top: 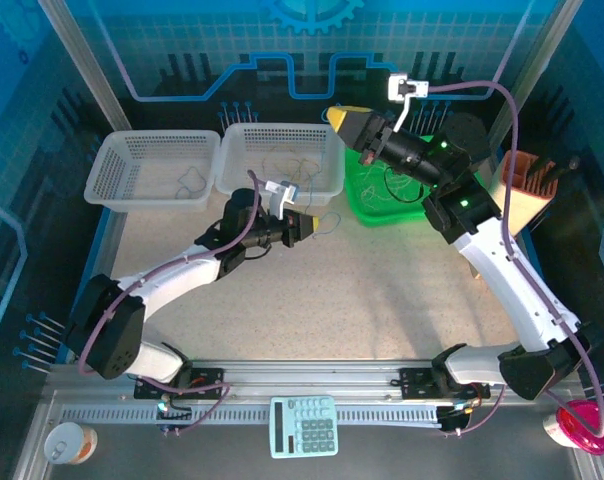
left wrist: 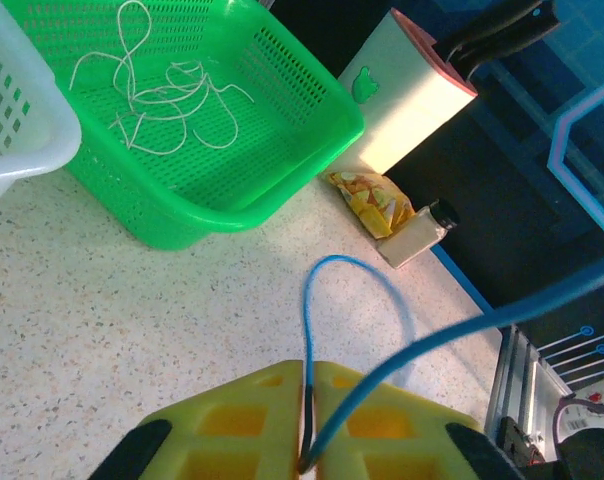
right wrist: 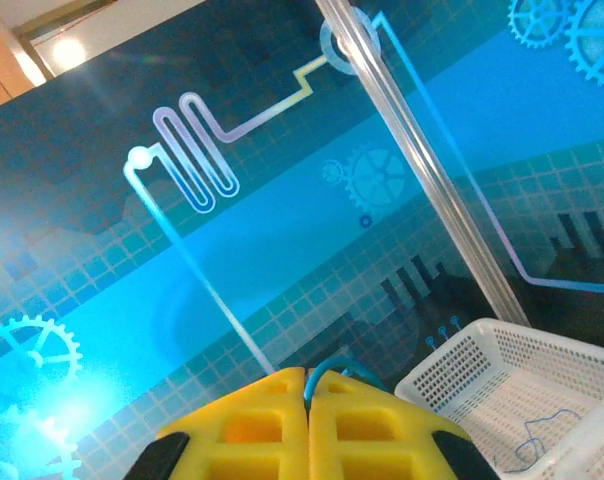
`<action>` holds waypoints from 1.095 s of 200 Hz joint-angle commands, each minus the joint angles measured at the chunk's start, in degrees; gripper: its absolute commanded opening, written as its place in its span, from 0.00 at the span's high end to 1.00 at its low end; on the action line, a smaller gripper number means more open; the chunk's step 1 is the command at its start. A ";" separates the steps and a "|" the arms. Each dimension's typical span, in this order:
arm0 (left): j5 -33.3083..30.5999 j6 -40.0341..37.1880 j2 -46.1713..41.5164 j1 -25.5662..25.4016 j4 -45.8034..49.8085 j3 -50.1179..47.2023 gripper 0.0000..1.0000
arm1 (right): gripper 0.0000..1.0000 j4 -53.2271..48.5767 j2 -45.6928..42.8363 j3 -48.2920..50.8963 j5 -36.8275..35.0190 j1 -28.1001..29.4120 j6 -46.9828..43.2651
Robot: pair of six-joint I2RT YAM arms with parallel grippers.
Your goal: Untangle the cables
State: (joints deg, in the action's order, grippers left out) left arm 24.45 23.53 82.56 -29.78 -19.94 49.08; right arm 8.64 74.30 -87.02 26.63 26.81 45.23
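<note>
Left gripper [left wrist: 309, 372] has its blocky yellow pads pressed together on a thin blue cable [left wrist: 306, 310]. The cable rises from the seam, bends into a smooth hairpin ahead of the tips and returns past them as a blurred strand running off to the right. Ahead and left of the pads sits a green plastic basket [left wrist: 282, 175] with perforated walls and rounded corners. On its floor lies a loose snarl of white cords [left wrist: 162, 100], all curls and crossings. Left of that shows the corner of a white lattice basket [left wrist: 22, 120]. Ahead and right, on the speckled tabletop [left wrist: 132, 300], are a crinkled yellow snack packet [left wrist: 367, 198] and a cream knife block [left wrist: 412, 100] with black handles.

Right gripper [right wrist: 307, 378] is likewise clamped, pads meeting along a straight seam, with a short blue arc [right wrist: 332, 366] poking out at the tips (whether it is the same cord I cannot tell). Below and right of it the white lattice basket holds a thin bluish cord [right wrist: 547, 428]. Beyond stands a glossy blue panel [right wrist: 282, 220] printed with gears.

From overhead the right gripper hangs raised by the green basket's far corner, and the left one sits low over the tabletop. A second white basket [top: 152, 170] stands well to the left one's left, and a pale turquoise calculator [top: 304, 425] lies between the arm bases.
</note>
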 commanded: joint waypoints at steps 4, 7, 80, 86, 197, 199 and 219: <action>0.92 1.47 -0.57 0.38 -2.75 -1.44 0.94 | 1.00 2.56 -1.72 -0.98 0.68 -1.50 1.00; 0.84 1.45 -0.79 0.39 -2.78 -1.42 0.95 | 1.00 2.52 -1.85 -0.64 0.74 -1.58 1.06; -6.35 1.45 -12.03 2.50 3.41 0.27 1.00 | 1.00 1.32 -6.23 13.82 -2.45 -2.66 -0.98; -7.89 1.32 -13.20 2.89 4.64 0.56 1.00 | 1.00 1.03 -6.56 15.02 -2.86 -2.72 -1.36; -25.07 -10.80 -19.04 14.53 20.41 14.30 1.00 | 0.58 5.65 -4.29 31.87 -6.79 5.65 -1.16; -24.91 -10.85 -18.85 14.91 20.41 14.58 1.00 | 0.54 5.54 -4.20 31.79 -6.99 5.83 -1.32; -23.78 -10.70 -16.68 19.43 20.63 17.47 1.00 | 0.28 3.30 -3.80 31.77 -8.39 6.92 -2.99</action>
State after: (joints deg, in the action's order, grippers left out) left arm 1.06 15.11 63.40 -14.87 -1.10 62.65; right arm 11.62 70.24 -55.46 20.93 32.56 44.34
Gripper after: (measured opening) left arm 0.055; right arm 0.625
